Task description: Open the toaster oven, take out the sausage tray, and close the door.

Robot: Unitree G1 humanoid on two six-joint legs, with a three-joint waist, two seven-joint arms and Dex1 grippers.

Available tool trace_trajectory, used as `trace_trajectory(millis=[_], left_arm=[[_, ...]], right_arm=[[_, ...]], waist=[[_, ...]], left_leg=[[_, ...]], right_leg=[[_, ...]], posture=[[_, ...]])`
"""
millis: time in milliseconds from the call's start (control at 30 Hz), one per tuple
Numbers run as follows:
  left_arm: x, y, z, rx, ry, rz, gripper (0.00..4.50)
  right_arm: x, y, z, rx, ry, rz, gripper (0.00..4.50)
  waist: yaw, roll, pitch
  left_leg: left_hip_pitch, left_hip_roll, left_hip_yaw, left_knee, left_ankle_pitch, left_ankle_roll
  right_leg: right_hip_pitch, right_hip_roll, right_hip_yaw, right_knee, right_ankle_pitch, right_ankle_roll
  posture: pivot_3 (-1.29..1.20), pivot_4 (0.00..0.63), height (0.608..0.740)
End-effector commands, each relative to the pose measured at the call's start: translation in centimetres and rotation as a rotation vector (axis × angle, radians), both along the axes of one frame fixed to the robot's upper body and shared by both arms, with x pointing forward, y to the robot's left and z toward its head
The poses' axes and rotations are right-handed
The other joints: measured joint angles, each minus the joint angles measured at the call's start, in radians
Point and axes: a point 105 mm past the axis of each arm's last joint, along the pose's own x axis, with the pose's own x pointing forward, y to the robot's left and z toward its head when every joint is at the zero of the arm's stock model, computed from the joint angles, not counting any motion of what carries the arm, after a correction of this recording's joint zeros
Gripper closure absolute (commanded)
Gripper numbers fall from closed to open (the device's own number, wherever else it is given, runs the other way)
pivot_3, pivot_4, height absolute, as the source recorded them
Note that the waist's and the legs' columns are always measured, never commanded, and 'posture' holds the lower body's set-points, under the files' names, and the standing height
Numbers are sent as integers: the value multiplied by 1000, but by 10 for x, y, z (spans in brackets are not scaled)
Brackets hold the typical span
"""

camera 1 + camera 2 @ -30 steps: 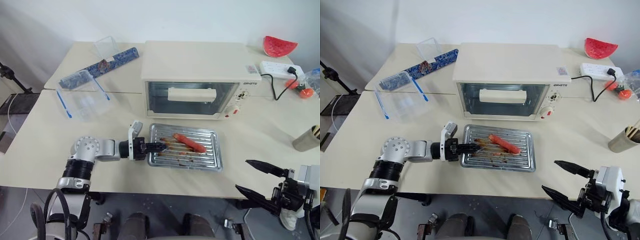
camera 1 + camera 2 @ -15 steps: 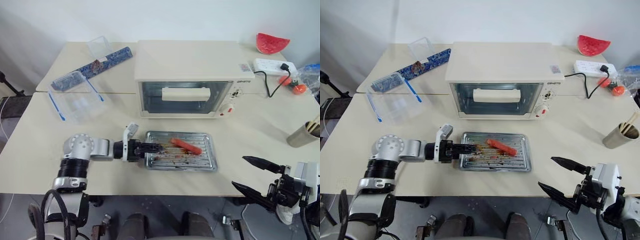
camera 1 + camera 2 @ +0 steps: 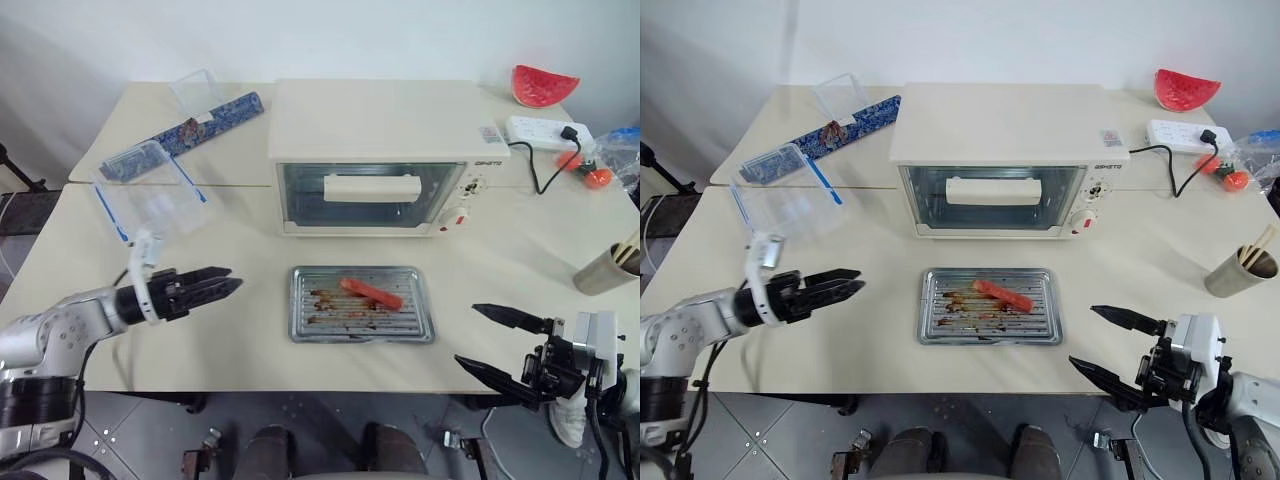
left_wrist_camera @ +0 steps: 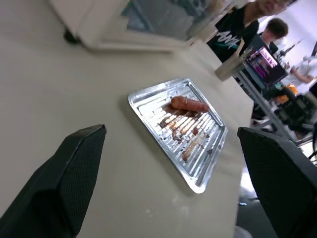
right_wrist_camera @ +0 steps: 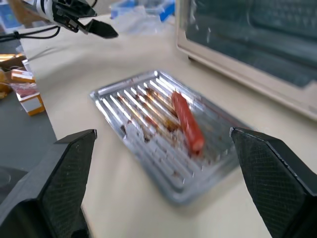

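tray out, door shut: task near complete

cream tabletop (image 3: 200, 340) carries one cream-white boxy toaster oven (image 3: 385, 155), its dark-glass door (image 3: 372, 195) closed; one shallow ribbed silver sausage tray (image 3: 362, 304) with one red sausage (image 3: 371, 293) lies just before it; left gripper (image 3: 208, 287) and right gripper (image 3: 497, 342) both spread wide, empty, apart from tray; judged next: none beyond resting the arms.

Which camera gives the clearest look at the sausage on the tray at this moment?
The right wrist view: the sausage lies large and unobstructed across the ribs of the sausage tray. The left wrist view shows it smaller, near the tray's far end. Both head views show it small from above, in front of the toaster oven.
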Motion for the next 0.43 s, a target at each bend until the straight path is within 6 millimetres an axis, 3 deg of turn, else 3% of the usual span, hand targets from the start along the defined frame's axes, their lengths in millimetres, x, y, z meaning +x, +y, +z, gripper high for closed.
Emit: trace_trajectory(millis=[33,233,433], left_arm=[[-20,21,4,257,-257,4,7],[-38,47,-8,444,-391,77,7],[-44,66,-23,526,-375,197,7]], right_arm=[[4,-3,-2,-38,3,53,0],[15,-9,-3,-97,-27,91,0],[31,-23,1,-98,-81,14,0]], waist=[[-6,0,0],[0,0,0],[-3,0,0]], left_leg=[[0,0,0,0,0,0],[0,1,2,-1,-2,1],[1,1,2,-1,-2,1]], right_leg=[[0,0,0,0,0,0],[-1,0,-2,-1,0,0],[0,0,-2,0,0,0]], posture=[[0,150,740],[0,150,740],[0,150,740]])
